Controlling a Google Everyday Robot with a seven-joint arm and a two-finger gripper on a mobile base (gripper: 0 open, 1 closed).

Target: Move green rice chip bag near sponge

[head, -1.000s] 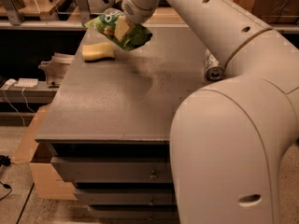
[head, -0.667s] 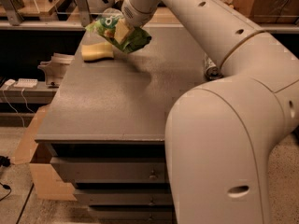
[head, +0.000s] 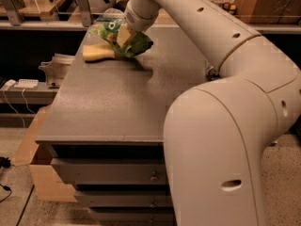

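Single camera view of a grey table (head: 117,107) with the robot's pale arm (head: 221,36) reaching from the lower right across to the far left corner. The gripper (head: 123,36) sits at the end of that arm, above the far left part of the tabletop, opening to release the green rice chip bag (head: 135,44); one pale finger (head: 123,34) lies across the face of the crumpled foil. The bag appears to hang clear of the surface, judging by the dark shadow cast on the table below and to its right, though contact at its lower edge cannot be ruled out. The sponge (head: 96,54) lies flat on the table just to the left of the bag, and the bag's left edge overlaps or nearly meets it from this angle. The task is judged largely complete with respect to transport: the bag is already beside the sponge. What remains is to lower the bag onto the table, finish releasing it, and withdraw the arm without dragging the bag or nudging the sponge. Below the tabletop a stack of drawers (head: 113,171) faces the camera.
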